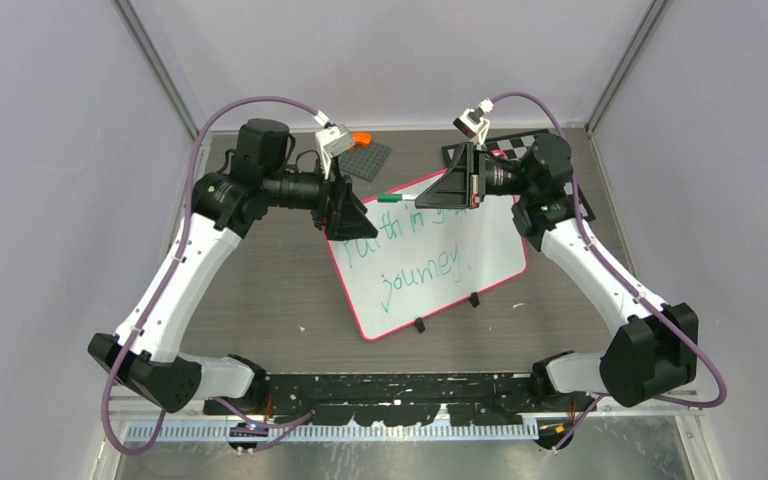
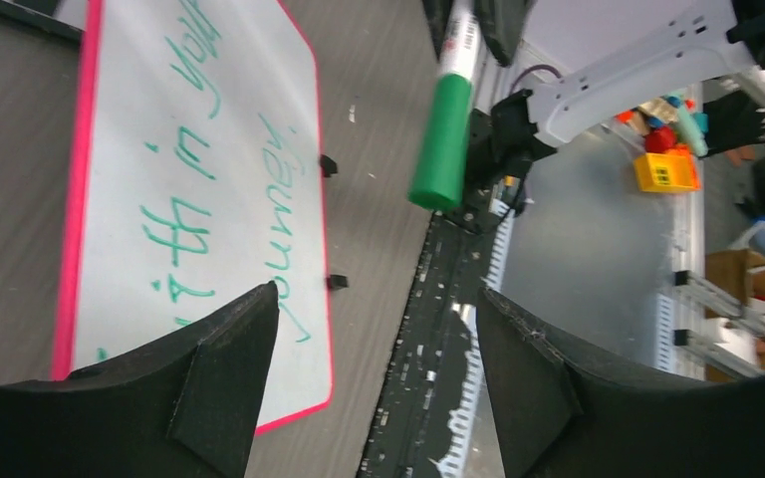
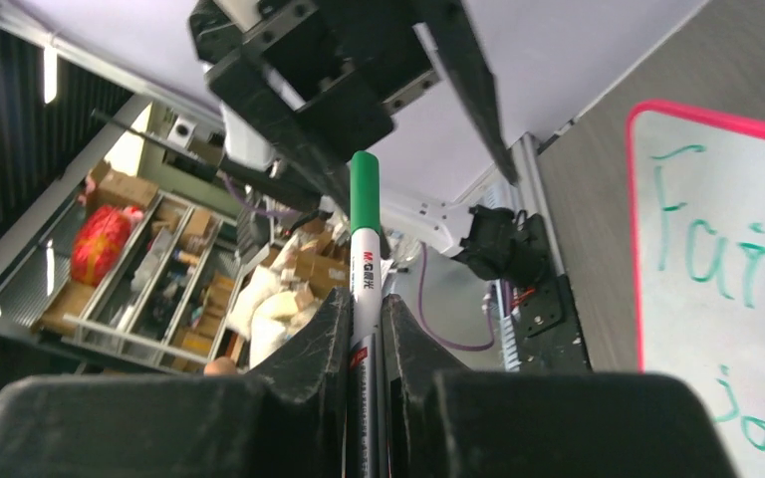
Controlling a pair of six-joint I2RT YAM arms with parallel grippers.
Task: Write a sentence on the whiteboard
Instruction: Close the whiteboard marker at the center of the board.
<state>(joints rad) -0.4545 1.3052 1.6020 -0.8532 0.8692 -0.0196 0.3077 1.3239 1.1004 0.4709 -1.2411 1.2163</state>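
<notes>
The whiteboard lies tilted in the middle of the table, with a red-pink rim. The sentence is in green, in two lines: "Faith in your" and "journey." My right gripper hovers over the board's far edge, shut on a marker whose green cap points left. My left gripper is open and empty over the board's far left corner, facing the cap. In the left wrist view the board lies at left, and the marker hangs ahead. In the right wrist view the marker stands between shut fingers, with the board at right.
A black-and-white checkered board lies at the back right under the right arm. A grey baseplate with an orange piece sits at the back. Two black clips hold the board's near edge. A black rail runs along the table's front.
</notes>
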